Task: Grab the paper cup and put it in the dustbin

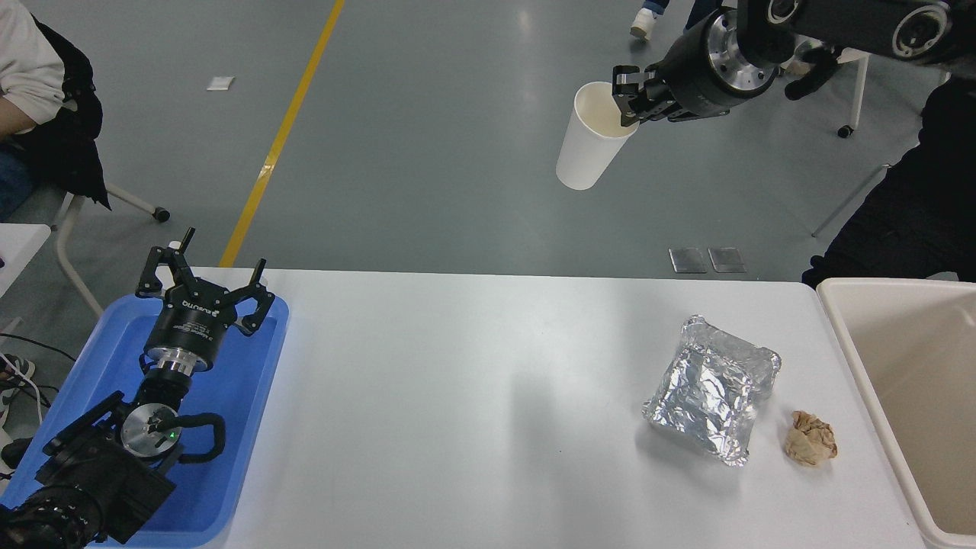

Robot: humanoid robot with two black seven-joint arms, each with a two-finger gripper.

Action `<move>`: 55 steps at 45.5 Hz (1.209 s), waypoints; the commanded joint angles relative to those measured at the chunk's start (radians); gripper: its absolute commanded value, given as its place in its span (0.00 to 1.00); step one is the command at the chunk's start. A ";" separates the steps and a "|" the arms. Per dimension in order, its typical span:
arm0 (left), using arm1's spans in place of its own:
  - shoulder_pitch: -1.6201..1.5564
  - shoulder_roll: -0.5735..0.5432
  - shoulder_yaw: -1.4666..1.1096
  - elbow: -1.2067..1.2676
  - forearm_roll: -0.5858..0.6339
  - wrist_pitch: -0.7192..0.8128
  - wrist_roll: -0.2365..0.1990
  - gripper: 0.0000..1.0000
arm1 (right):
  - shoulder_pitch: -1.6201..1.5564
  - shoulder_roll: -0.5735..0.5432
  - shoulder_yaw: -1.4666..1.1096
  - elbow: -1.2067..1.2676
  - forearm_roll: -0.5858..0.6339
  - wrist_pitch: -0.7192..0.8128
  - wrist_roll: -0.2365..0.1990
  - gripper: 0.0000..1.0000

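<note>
My right gripper [627,97] is raised high at the top right, pointing left, and is shut on the rim of the white paper cup [589,145]. The cup hangs tilted below it, its mouth up, well above the table and beyond its far edge. The cream-beige dustbin [846,335] stands at the table's right edge, far below and to the right of the cup. My left gripper [206,282] is open and parked over the blue tray at the lower left.
A crinkled silver foil container [713,389] and a crumpled brown paper ball [811,438] lie on the white table [457,396] near the bin. The blue tray [229,427] sits at the left. A seated person [30,84] is at the top left.
</note>
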 commanded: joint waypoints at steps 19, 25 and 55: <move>0.000 0.000 0.000 0.000 -0.001 0.000 0.000 1.00 | -0.478 -0.303 -0.033 -0.510 -0.027 -0.074 0.001 0.00; 0.000 0.000 0.000 0.000 -0.001 0.000 0.000 1.00 | -0.660 -0.303 0.025 -0.704 -0.020 -0.074 0.003 0.00; 0.000 0.000 0.000 0.000 0.001 0.000 0.000 1.00 | -1.131 -0.238 0.206 -0.872 -0.016 -0.516 0.000 0.00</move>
